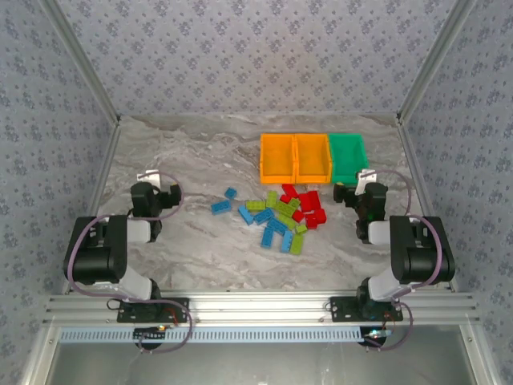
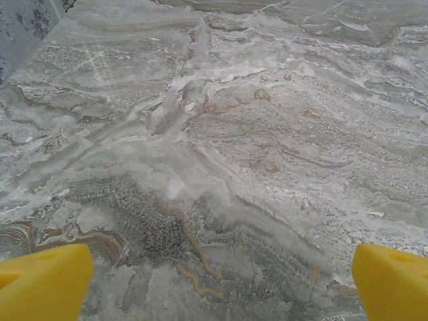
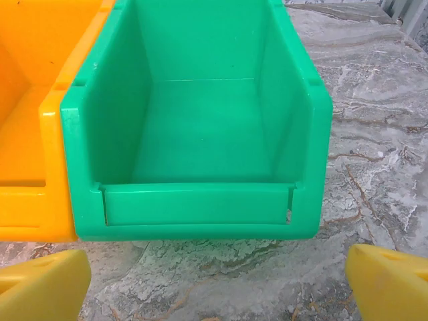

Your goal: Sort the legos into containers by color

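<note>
Marble table [image 1: 200, 249], loose legos [image 1: 282, 215] before empty bins [image 1: 313, 178]

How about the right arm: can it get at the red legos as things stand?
Probably yes: the right gripper is open and empty, and the red legos lie on bare table nearby, nothing between.
</note>
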`<state>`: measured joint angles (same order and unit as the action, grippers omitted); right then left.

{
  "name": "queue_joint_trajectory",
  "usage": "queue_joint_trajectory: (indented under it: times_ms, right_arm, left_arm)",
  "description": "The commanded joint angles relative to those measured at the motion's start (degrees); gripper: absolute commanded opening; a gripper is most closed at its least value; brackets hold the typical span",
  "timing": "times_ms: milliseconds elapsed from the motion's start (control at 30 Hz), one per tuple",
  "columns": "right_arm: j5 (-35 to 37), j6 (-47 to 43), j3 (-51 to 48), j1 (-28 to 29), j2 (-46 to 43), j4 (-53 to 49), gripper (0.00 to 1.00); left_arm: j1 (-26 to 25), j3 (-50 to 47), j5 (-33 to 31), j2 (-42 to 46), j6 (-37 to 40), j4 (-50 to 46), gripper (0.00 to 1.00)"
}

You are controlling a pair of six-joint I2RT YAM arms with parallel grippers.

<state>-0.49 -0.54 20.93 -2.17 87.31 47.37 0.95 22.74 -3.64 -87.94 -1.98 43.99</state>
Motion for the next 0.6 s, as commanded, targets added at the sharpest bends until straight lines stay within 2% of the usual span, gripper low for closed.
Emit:
queue_joint_trajectory:
  times_ms: [0, 467, 567]
  right_arm:
    - [0.0, -0.9, 1.1, -0.3, -0.1, -0.2, 1.00]
    - [-1.6, 0.0, 0.7, -1.3, -0.2, 0.4, 1.00]
    - [-0.1, 0.5, 1.8, -1.3, -5.9, -5.7, 1.00]
  left_arm:
    - [0.0, 1.0, 0.7, 0.1, 0.4, 2.4, 0.99]
    - [0.0, 1.0, 0.8, 0.1, 0.3, 2.4, 0.99]
    - [0.0, 0.8, 0.9, 0.1, 0.4, 2.6, 0.99]
